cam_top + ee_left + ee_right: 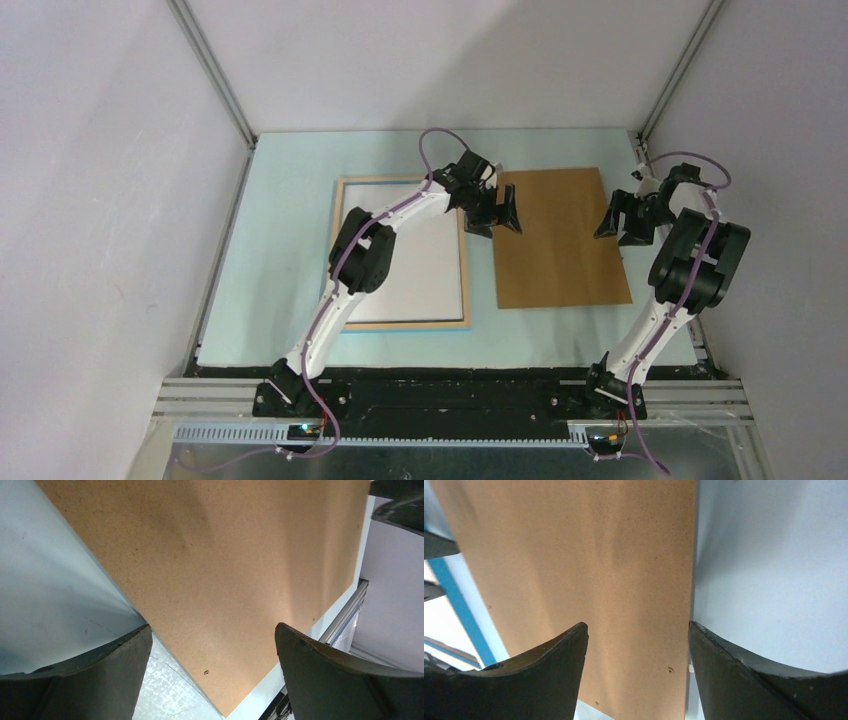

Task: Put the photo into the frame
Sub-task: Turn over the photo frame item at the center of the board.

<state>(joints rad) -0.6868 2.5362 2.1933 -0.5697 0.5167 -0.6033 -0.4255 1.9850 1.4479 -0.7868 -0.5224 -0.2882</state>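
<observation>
- The left jaws stand apart with nothing between them; they straddle the left edge of the photo, a brown board with its back up, one finger over the board and the other over the pale surface (50,580); whether the tips touch down cannot be told.
- The right jaws are likewise spread and hold nothing; the board's (599,555) right edge runs straight down to the inner side of one finger, with bare surface (774,555) beyond it.
- The board (560,250) lies flat between the two arms; only a narrow strip of surface separates its left edge from the right rail of the frame (400,325).
- The frame lies flat, pale wood face up, with a blue edge showing along its near side; the right wrist view catches that blue edge (460,612) just past the board.
- The frame's opening shows white, still without the photo, partly crossed by the left arm (360,255).
- Open room: a band of surface (290,200) left of the frame, a band near the arm bases, a thinner one right of the board; the enclosure walls close in on three sides.
- Count: two arms, one frame, one photo (the brown board).
</observation>
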